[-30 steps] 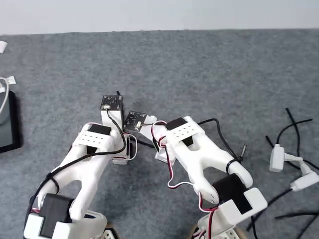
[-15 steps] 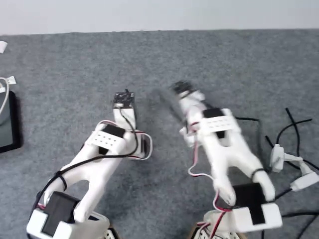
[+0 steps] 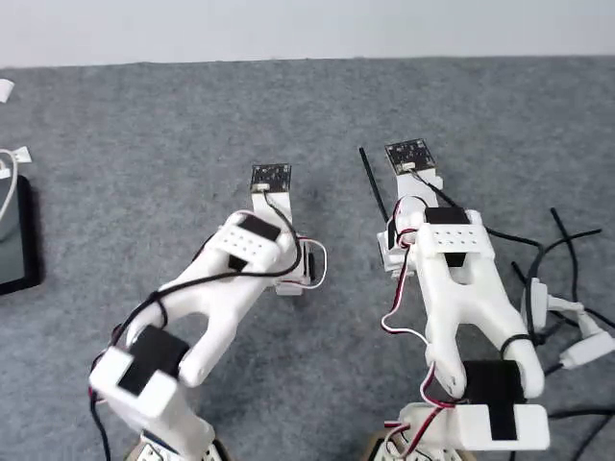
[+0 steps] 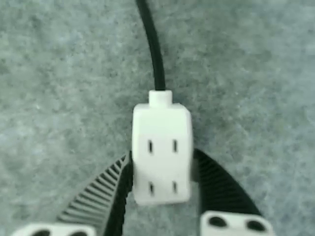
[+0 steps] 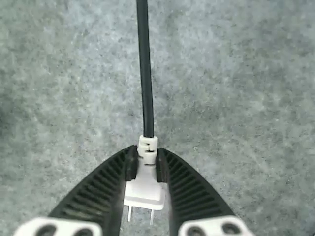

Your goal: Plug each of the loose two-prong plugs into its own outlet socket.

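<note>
Socket (image 4: 161, 128): white block, rounded corners, two pairs of narrow slots on the face turned to my left wrist camera. A short collar sits at its far end, and a black socket cord (image 4: 151, 44) runs from it straight away over the grey mat (image 4: 256, 59).

Left gripper (image 4: 161, 162): open around the socket. One ribbed black finger (image 4: 115, 189) stands beside each long side. The near half of the block sits between the fingers; the collar end sticks out past the tips.

Plug (image 5: 143, 189): small, white, flat-bodied, with two thin metal prongs (image 5: 130, 212) pointing back toward my right wrist camera. A ridged strain relief is at the far end, and a black plug cord (image 5: 143, 69) leads straight out from it over the mat.

Right gripper (image 5: 146, 153): closed on the plug, its tips pinching the neck at the strain relief and the body held in the gap behind them.

High view: left arm (image 3: 226, 288) and right arm (image 3: 456, 279) reach side by side, well apart. The plug cord shows just beside the right wrist.

Right edge: two more white cord ends (image 3: 534, 305) lie among loose black cords, near the right arm's base. I cannot tell whether they are plugs or sockets.
</note>
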{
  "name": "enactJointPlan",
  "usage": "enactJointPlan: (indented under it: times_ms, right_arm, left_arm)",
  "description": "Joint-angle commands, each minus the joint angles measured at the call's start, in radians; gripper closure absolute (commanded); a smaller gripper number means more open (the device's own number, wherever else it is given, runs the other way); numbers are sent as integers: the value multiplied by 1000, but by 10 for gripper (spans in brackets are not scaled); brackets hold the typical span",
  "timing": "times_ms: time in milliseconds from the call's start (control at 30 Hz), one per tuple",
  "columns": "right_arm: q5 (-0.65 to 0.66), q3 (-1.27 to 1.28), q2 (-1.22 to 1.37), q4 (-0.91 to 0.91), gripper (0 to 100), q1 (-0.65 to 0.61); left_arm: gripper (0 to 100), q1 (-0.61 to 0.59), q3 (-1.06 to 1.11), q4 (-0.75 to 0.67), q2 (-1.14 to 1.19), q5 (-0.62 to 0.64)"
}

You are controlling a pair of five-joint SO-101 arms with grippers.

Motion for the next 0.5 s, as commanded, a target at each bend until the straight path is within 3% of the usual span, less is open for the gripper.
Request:
enactJointPlan:
  times_ms: [0, 467]
  right_arm:
    - [-14, -31, -48, -13, 991, 10]
    - [-15, -31, -48, -15, 991, 4]
  left_arm:
    - [731, 3, -90, 66, 26, -2]
    - [888, 21, 116, 64, -330, -250]
